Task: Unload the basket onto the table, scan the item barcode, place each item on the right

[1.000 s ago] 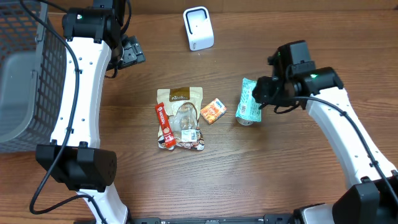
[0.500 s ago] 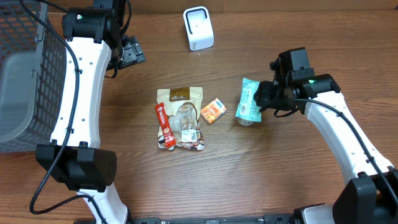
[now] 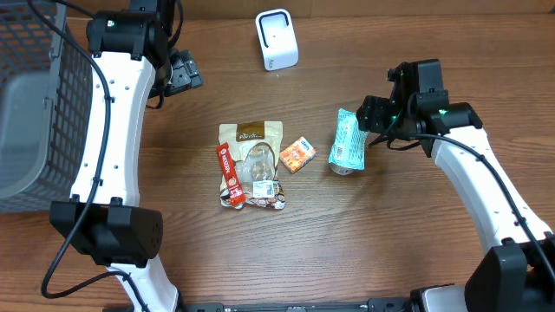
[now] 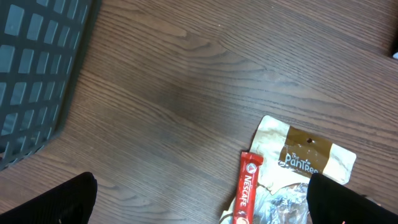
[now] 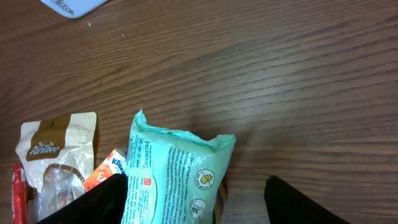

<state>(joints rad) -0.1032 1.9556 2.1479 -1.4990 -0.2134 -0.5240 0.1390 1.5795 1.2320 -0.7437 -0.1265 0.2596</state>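
A mint-green wipes pack [image 3: 349, 143] lies on the table right of centre, its lower end resting on a small round can [image 3: 344, 170]. In the right wrist view the pack [image 5: 174, 174] sits between the fingers of my right gripper [image 5: 196, 205], which is open; the left finger is close beside it and a wide gap shows on the right. From overhead, the right gripper [image 3: 364, 121] is just right of the pack's top. The white scanner [image 3: 277, 39] stands at the back centre. My left gripper [image 3: 182, 74] hangs open at the back left, holding nothing.
A beige snack bag [image 3: 251, 165] with a red Nescafe stick [image 3: 229, 173] lies mid-table, an orange tissue pack [image 3: 297, 154] beside it. A grey basket [image 3: 26, 104] fills the far left. The left wrist view shows the bag [image 4: 305, 155], stick [image 4: 247, 186] and basket wall [image 4: 31, 62].
My right gripper has opened off the green pack and drawn back slightly up and to the right. The pack stays where it was. The left arm has not moved.
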